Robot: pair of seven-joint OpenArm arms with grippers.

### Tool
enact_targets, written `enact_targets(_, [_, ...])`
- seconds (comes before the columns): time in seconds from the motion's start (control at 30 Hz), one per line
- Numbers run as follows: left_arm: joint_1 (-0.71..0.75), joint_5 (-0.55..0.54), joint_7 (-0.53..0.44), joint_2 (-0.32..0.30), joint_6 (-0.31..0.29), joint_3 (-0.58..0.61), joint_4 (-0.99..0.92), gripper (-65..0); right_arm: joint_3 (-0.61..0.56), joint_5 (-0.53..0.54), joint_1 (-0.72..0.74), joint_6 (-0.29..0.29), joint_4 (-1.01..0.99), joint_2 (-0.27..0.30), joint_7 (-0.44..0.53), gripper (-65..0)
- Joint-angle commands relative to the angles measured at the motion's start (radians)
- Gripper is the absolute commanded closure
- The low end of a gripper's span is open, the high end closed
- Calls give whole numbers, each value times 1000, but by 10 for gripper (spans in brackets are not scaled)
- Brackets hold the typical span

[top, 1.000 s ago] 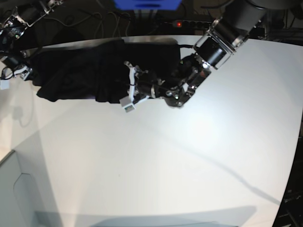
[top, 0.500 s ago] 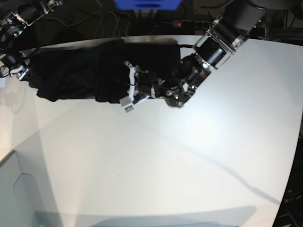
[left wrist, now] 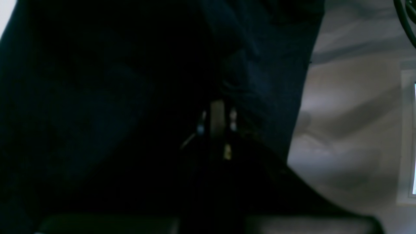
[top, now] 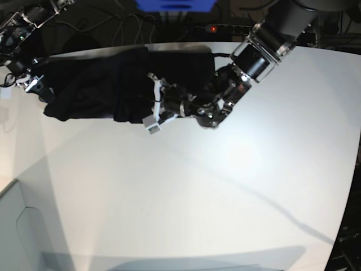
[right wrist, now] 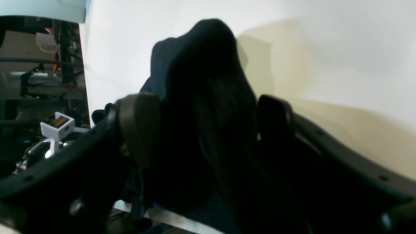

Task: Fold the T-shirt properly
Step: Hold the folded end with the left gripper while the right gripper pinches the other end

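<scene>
While the white tabletop (top: 225,186) lies mostly bare, the soft matte black cotton T-shirt (top: 107,84) sits bunched in a long dark heap along its far edge, creased and rumpled, with no sleeve or neck distinguishable. At the heap's near edge, the left gripper (top: 151,107) is pressed together on a fold of the T-shirt. At the heap's left end, the right gripper (right wrist: 208,130) stands spread wide, black cloth mounded between its fingers (right wrist: 139,123).
</scene>
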Motion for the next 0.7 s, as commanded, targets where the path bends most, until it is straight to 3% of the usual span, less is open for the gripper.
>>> enact_targets(0.0, [-1,157,76,-31,59,0,-21,-23,4,8,-4,11,12,16,-7,-474])
enact_targets(0.4, [-1,157,76,-31,61,0,-21,-23,-94,8,-4,11,12,15,-7,-454])
enact_targets(0.67, [-1,157,72,-31,61,0,-21,-23,-117,8,-4,11,9,-5,-7,-248])
